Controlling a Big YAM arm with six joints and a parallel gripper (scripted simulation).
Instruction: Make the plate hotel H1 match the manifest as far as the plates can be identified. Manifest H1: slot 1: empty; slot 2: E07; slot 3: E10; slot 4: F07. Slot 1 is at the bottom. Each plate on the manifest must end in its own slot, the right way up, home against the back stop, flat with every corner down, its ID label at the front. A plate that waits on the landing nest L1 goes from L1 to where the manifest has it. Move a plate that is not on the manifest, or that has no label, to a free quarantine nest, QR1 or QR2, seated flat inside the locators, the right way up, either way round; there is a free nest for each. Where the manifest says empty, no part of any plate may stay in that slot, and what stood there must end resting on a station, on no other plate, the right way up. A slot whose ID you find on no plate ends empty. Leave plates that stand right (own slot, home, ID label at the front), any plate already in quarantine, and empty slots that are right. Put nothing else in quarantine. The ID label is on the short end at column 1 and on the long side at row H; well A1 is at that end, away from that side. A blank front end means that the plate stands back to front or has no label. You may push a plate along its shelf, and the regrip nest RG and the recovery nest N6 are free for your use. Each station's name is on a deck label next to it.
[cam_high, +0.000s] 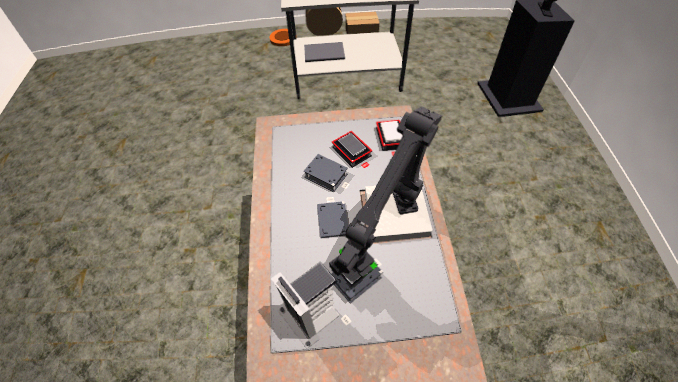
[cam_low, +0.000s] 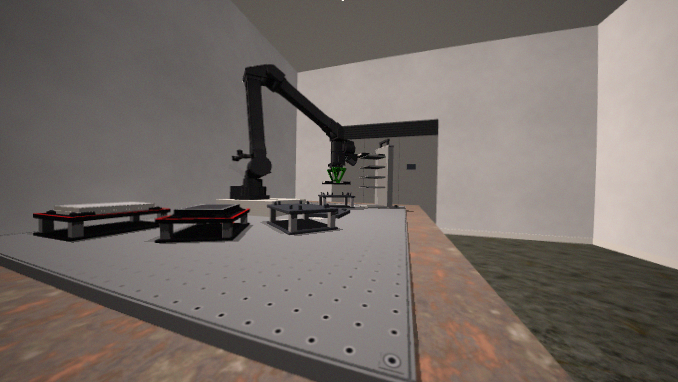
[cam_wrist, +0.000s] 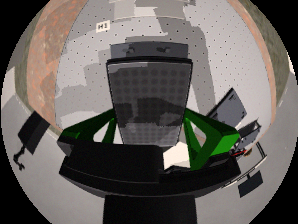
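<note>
1. The gripper (cam_wrist: 148, 131) has its green fingers spread wide, one on each long side of a dark well plate (cam_wrist: 148, 90), and it holds that plate. The wrist view looks straight down the plate's dotted top.
2. From the exterior view, the plate (cam_low: 336, 183) hangs flat just under the gripper (cam_low: 336, 176), apart from the dark nest (cam_low: 336, 196) directly below it.
3. From the top view, the gripper (cam_high: 356, 267) sits over that nest (cam_high: 369, 290) at the near end of the grey deck (cam_high: 425, 300).
4. Just left of it stands the plate hotel (cam_high: 289, 296), a white frame with shelves stepping down. A dark panel lies on top, and whether that is a plate I cannot tell.
5. Farther back, two bare dark nests: one (cam_high: 332, 219) mid-deck, another (cam_high: 325, 171) beyond it, turned at an angle.
6. At the far end are two red-rimmed nests. The left one (cam_high: 336, 143) carries a dark plate (cam_high: 351, 146) and the right one (cam_high: 379, 134) a white plate (cam_high: 389, 131).
7. No ID labels are readable at this size.
</note>
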